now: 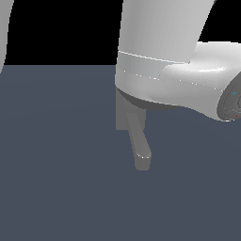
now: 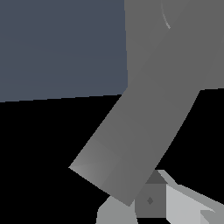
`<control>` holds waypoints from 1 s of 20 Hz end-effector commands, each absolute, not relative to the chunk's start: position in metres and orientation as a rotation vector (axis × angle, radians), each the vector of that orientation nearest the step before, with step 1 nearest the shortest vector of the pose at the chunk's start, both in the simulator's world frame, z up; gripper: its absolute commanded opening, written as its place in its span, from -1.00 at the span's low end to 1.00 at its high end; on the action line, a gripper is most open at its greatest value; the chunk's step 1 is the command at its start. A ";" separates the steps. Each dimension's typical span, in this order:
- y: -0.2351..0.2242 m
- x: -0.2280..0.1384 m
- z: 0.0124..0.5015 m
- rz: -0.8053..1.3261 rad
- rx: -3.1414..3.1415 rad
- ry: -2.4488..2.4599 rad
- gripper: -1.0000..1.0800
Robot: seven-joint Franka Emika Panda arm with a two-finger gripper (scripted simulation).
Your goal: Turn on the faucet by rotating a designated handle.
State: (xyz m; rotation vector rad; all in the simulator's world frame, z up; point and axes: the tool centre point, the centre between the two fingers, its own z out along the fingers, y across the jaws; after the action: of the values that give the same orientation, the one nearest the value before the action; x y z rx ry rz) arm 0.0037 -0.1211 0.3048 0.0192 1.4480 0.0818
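The grey faucet block (image 1: 122,110) stands on the floor, partly hidden behind my white arm (image 1: 160,52). Its handle (image 1: 140,148) reaches toward the camera. The handle is visible in the exterior view. In the wrist view a straight grey bar with a squared end, the handle (image 2: 131,140), runs out from the faucet body (image 2: 175,43). Its end lies just beside my gripper (image 2: 136,209). The two fingertips (image 2: 114,215) appear to meet with nothing between them. I cannot tell whether they touch the handle.
A flat blue-grey floor (image 1: 56,164) lies all around the faucet. My arm's large white link and its joint cap (image 1: 230,101) fill the upper part of the exterior view's right.
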 end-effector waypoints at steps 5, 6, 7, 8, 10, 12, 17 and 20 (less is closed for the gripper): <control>-0.129 0.005 0.297 0.075 0.004 1.476 -1.00; -0.131 0.005 0.293 0.074 0.002 1.482 -1.00; -0.134 0.006 0.289 0.073 0.000 1.488 -1.00; -0.137 0.006 0.285 0.072 -0.002 1.494 -1.00; -0.142 0.007 0.277 0.070 -0.006 1.506 -1.00; -0.147 0.008 0.268 0.068 -0.010 1.518 -1.00; -0.161 0.010 0.247 0.063 -0.021 1.549 -1.00; -0.169 0.010 0.235 0.060 -0.027 1.567 -1.00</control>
State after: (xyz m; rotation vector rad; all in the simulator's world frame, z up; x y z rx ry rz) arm 0.0077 -0.1695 0.2481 -0.0201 1.5465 0.0498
